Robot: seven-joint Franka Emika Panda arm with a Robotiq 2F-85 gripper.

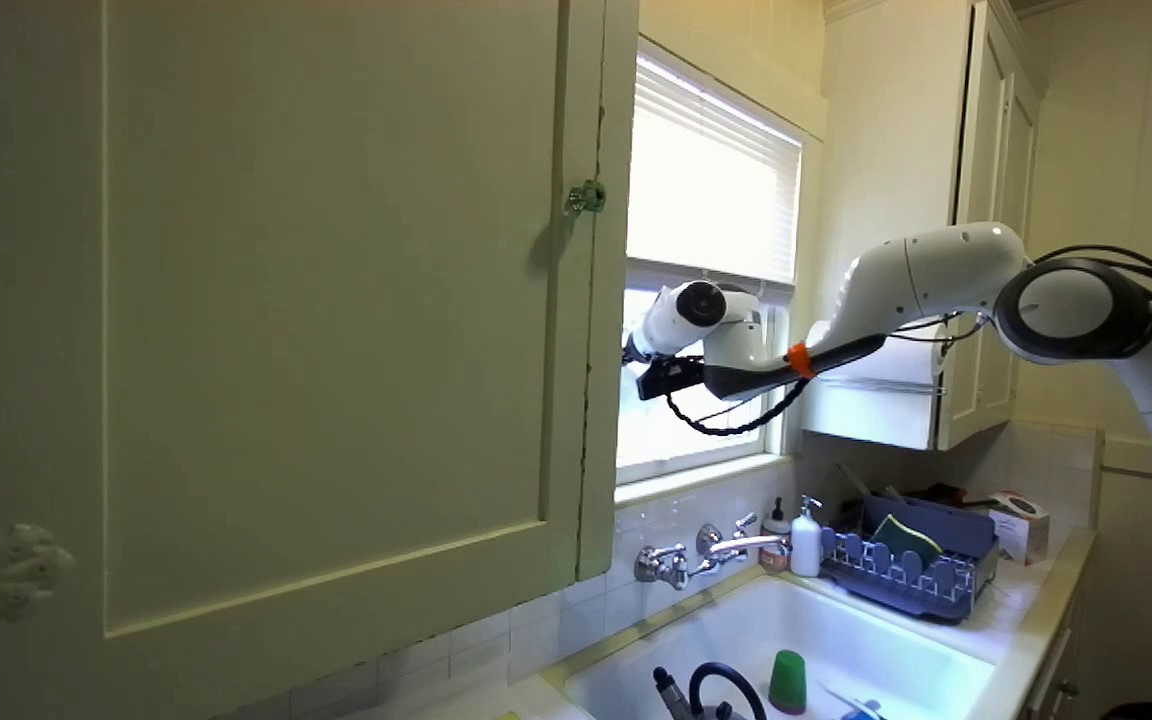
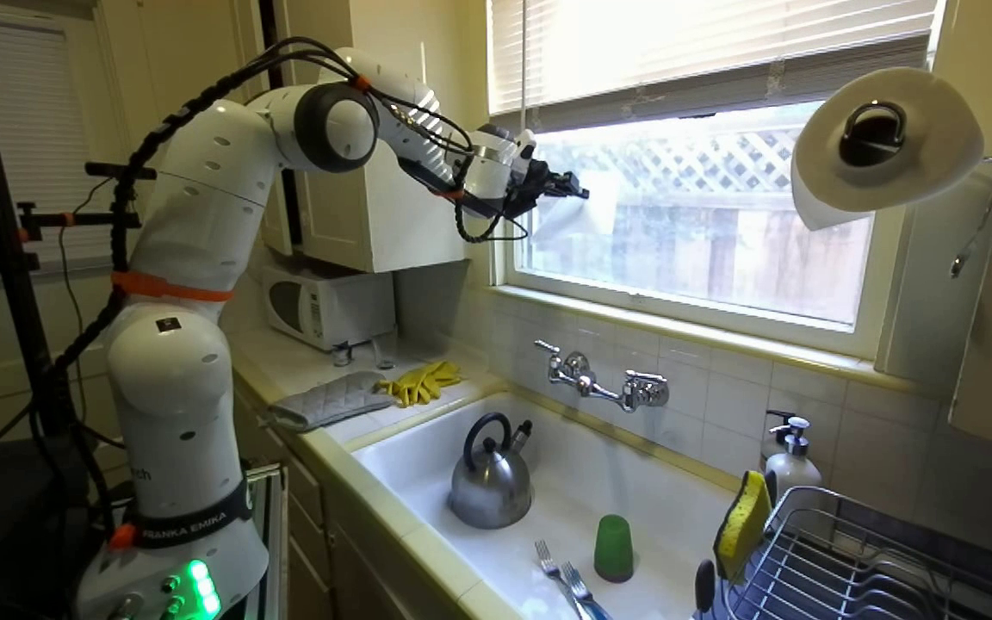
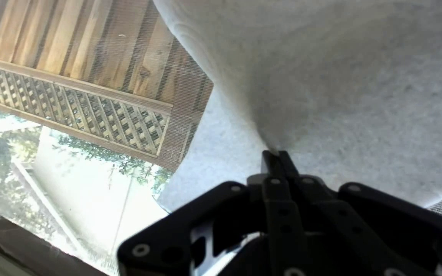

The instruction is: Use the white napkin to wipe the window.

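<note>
The white napkin [image 3: 343, 92] spreads across much of the wrist view, bunched where it enters the fingertips. My gripper [image 3: 275, 154] is shut on it. In an exterior view my gripper [image 2: 582, 191] is at the window's near-left side, with the pale napkin [image 2: 595, 207] hanging beside the glass. Whether the napkin touches the pane cannot be told. The window [image 2: 720, 215] shows a fence and lattice behind it; its upper part is covered by a blind. It also shows in an exterior view [image 1: 676, 440], where the cabinet hides the fingertips and napkin.
The blind [image 2: 720, 73] hangs just above the gripper's height. Cabinets [image 1: 336, 300] flank the window. A paper towel roll [image 2: 892, 142] hangs at the window's far side. Below are a faucet [image 2: 604, 383], a sink [image 2: 401, 448] with a kettle [image 2: 492, 491] and green cup [image 2: 613, 551], and a dish rack [image 2: 858, 551].
</note>
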